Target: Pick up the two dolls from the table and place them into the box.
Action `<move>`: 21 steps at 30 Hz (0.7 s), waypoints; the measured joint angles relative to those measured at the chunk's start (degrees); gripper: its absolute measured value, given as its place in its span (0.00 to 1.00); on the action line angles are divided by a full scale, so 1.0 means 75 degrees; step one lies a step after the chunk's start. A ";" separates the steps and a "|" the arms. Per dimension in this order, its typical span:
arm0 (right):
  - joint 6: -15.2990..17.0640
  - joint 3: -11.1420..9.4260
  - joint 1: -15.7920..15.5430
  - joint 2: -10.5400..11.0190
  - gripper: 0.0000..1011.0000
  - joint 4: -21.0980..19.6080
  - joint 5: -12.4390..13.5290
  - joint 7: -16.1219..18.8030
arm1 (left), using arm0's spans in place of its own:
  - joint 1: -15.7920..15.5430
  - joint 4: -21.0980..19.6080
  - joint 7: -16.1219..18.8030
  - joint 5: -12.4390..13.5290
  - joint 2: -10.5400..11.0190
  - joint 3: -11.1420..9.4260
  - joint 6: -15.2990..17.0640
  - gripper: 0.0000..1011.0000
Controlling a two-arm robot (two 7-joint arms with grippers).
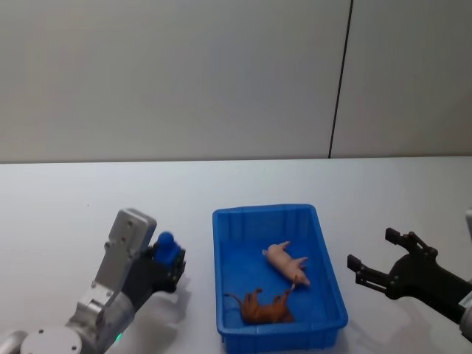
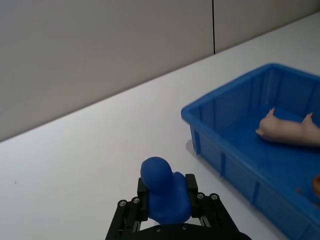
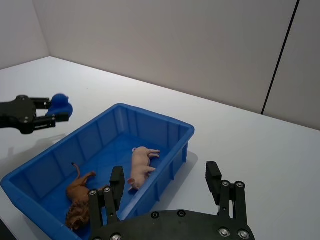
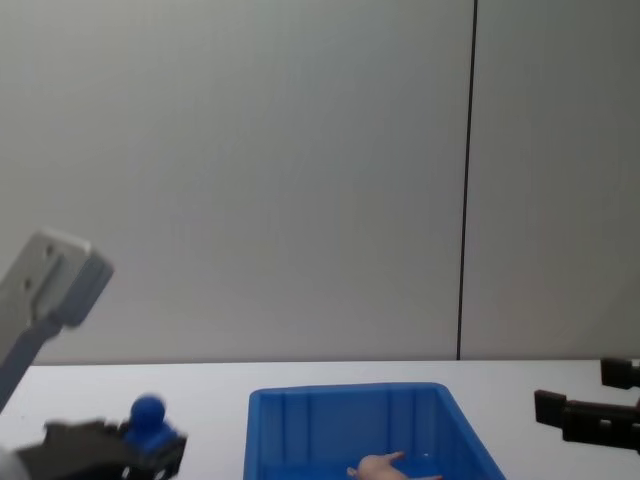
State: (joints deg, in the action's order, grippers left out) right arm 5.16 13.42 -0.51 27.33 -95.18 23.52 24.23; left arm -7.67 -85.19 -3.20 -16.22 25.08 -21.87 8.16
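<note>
My left gripper (image 1: 168, 263) is shut on the dark blue doll (image 1: 166, 246), holding it above the table (image 1: 88, 206) just left of the box (image 1: 317, 228). That blue doll (image 2: 164, 190) sits between the black fingers (image 2: 192, 188), and it shows again as the blue doll (image 3: 62, 104) and the blue doll (image 4: 150, 415). The pale pink doll (image 1: 287, 262) lies inside the blue box (image 3: 150, 120); the pink doll (image 3: 140, 166) is on its side. My right gripper (image 1: 376, 259) hangs open and empty to the right of the box.
A brown toy animal (image 1: 264, 307) lies in the box's near end, beside the pink doll. A grey wall with a dark vertical seam (image 1: 339, 81) stands behind the table. White tabletop stretches to both sides of the box.
</note>
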 joint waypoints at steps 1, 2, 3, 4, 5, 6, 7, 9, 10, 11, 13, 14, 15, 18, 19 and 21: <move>0.0000 0.0000 0.0000 0.0000 0.99 0.0001 0.0000 0.0000 | -0.0029 -0.0031 -0.0020 0.0025 -0.0015 0.0003 -0.0021 0.44; 0.0000 0.0000 0.0000 0.0000 0.99 0.0000 0.0000 0.0000 | -0.0058 -0.0054 -0.0041 0.0059 -0.0032 0.0006 -0.0048 0.44; 0.0000 0.0000 0.0000 0.0000 0.99 0.0000 0.0000 0.0000 | -0.0087 -0.0073 -0.0068 0.0083 -0.0049 0.0008 -0.0067 0.43; 0.0000 0.0000 0.0000 0.0000 0.99 0.0000 0.0000 0.0000 | -0.0166 -0.0116 -0.0122 0.0135 -0.0100 0.0009 -0.0111 0.43; 0.0000 0.0000 0.0000 0.0000 0.99 0.0000 0.0000 0.0000 | -0.0202 -0.0131 -0.0149 0.0161 -0.0125 0.0009 -0.0132 0.42; 0.0000 0.0000 0.0000 0.0000 0.99 0.0001 0.0000 0.0000 | -0.0237 -0.0145 -0.0181 0.0187 -0.0152 0.0009 -0.0152 0.41; 0.0000 0.0000 0.0000 0.0000 0.99 0.0001 0.0000 0.0000 | -0.0316 -0.0165 -0.0249 0.0241 -0.0214 0.0003 -0.0191 0.40; 0.0000 0.0000 0.0000 0.0000 0.99 0.0000 0.0000 0.0000 | -0.0412 -0.0174 -0.0333 0.0301 -0.0289 -0.0015 -0.0242 0.39; 0.0000 0.0000 0.0000 0.0000 0.99 0.0000 0.0000 0.0000 | -0.0506 -0.0175 -0.0414 0.0357 -0.0382 -0.0042 -0.0293 0.39; 0.0000 0.0000 0.0000 0.0000 0.99 0.0001 0.0000 0.0000 | -0.0535 -0.0175 -0.0452 0.0380 -0.0409 -0.0058 -0.0314 0.38; 0.0000 0.0000 0.0000 0.0000 0.99 0.0001 0.0000 0.0000 | -0.0673 -0.0163 -0.0583 0.0454 -0.0543 -0.0108 -0.0390 0.36; 0.0000 0.0000 -0.0001 0.0000 0.99 0.0001 0.0000 0.0000 | -0.0723 -0.0153 -0.0624 0.0476 -0.0598 -0.0128 -0.0412 0.36; 0.0000 0.0000 -0.0001 0.0000 0.99 0.0001 0.0000 0.0000 | -0.0747 -0.0140 -0.0657 0.0494 -0.0625 -0.0139 -0.0430 0.35; 0.0000 0.0000 0.0000 0.0000 0.99 0.0001 0.0000 0.0000 | -0.0901 -0.0088 -0.0810 0.0572 -0.0782 -0.0198 -0.0506 0.37; 0.0000 0.0000 -0.0001 0.0000 0.99 0.0001 0.0000 0.0000 | -0.0942 -0.0070 -0.0844 0.0586 -0.0827 -0.0216 -0.0520 0.38; 0.0000 0.0000 0.0000 0.0000 0.99 0.0001 0.0000 0.0000 | -0.1015 -0.0038 -0.0942 0.0630 -0.0910 -0.0250 -0.0566 0.45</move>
State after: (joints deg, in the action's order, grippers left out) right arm 5.16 13.42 -0.51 27.32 -95.18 23.52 24.23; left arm -15.28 -85.47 -10.26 -11.50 18.26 -23.74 3.91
